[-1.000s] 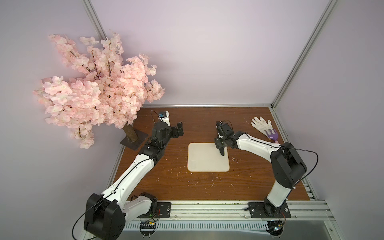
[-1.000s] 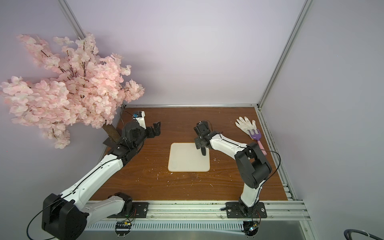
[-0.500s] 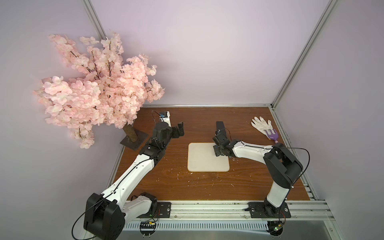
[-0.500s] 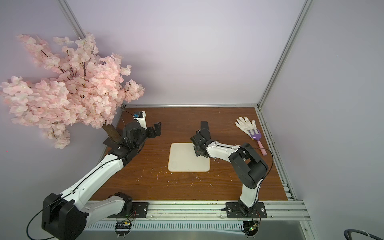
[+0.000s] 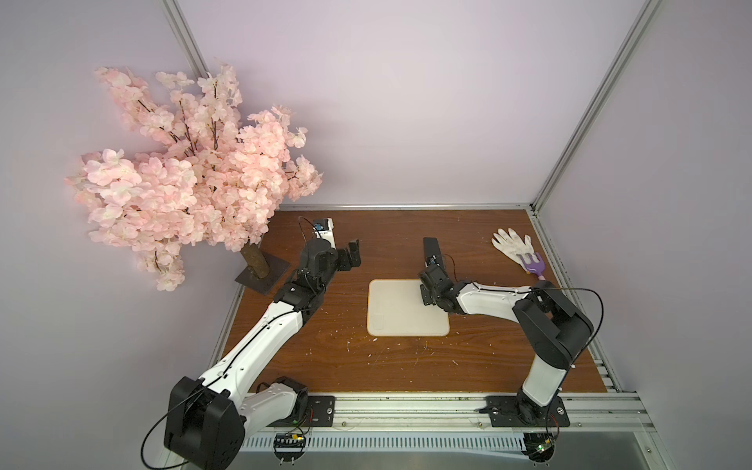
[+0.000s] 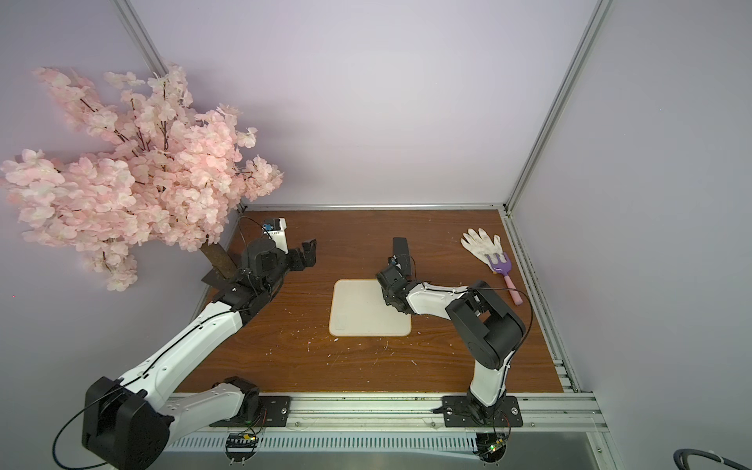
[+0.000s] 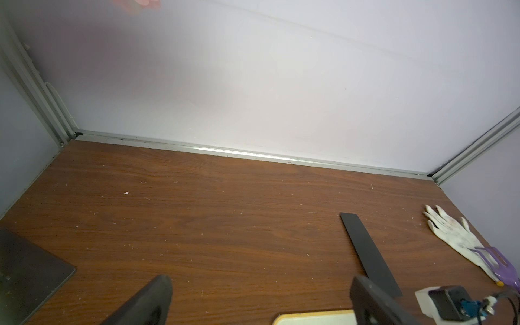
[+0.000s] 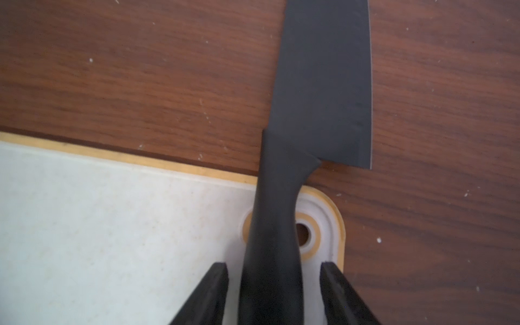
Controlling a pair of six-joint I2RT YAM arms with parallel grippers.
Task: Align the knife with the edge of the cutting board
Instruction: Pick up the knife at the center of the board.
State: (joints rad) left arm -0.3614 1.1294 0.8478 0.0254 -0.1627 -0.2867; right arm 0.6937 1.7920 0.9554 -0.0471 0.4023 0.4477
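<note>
The matte-black knife [image 5: 431,248] [image 6: 401,248] lies flat, its blade [image 8: 323,84] on the wood beyond the cutting board's far right corner. Its handle [image 8: 273,239] crosses that corner beside the orange-ringed hole [image 8: 303,233]. The cream cutting board [image 5: 401,309] [image 6: 358,313] [image 8: 112,225] sits mid-table. My right gripper [image 8: 274,266] [image 5: 427,280] is low over that corner, open, one finger on each side of the handle with a gap showing on both sides. My left gripper [image 7: 261,280] [image 5: 353,254] hovers open and empty, left of the board; the blade [image 7: 365,250] shows in its view.
A white glove [image 5: 510,244] and a purple fork [image 5: 533,264] lie at the far right by the frame rail. A pink blossom tree [image 5: 195,171] on a dark base plate [image 5: 262,274] stands at the far left. Walls close in the back and sides.
My right gripper has dropped and drawn back along the knife to its handle, uncovering the blade, and its jaws have narrowed. The left arm has not moved.
</note>
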